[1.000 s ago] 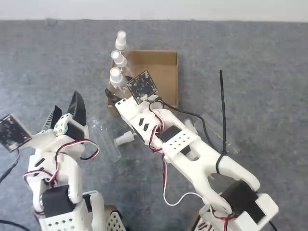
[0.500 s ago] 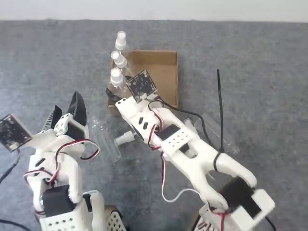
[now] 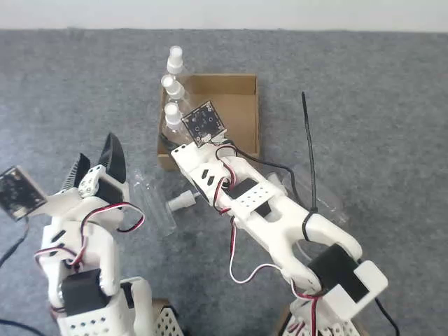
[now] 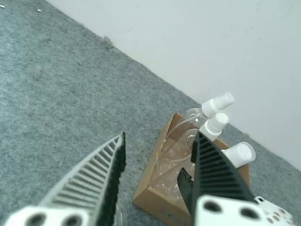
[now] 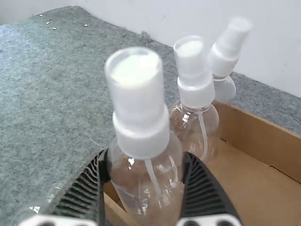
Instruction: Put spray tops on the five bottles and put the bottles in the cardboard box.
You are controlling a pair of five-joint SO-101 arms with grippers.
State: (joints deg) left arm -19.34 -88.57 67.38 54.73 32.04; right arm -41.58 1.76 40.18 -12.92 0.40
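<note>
A cardboard box (image 3: 227, 112) stands at the table's far middle. Three clear bottles with white spray tops line its left side. My right gripper (image 3: 173, 137) is shut on the nearest bottle (image 3: 172, 115), upright at the box's near-left corner. In the right wrist view that bottle (image 5: 141, 155) sits between the black fingers (image 5: 89, 188), with the other two bottles (image 5: 194, 101) (image 5: 226, 52) behind it. A bare bottle (image 3: 155, 203) and a loose spray top (image 3: 180, 201) lie between the arms. My left gripper (image 3: 98, 164) stands open near them, with nothing in it.
Another clear bottle (image 3: 318, 192) lies to the right, partly under the right arm. A black cable tie (image 3: 309, 161) sticks up from that arm. Grey carpet covers the table, and a white wall (image 4: 188, 37) runs behind the box.
The right arm has lowered the bottle slightly at the box's near-left corner. The left arm has not moved.
</note>
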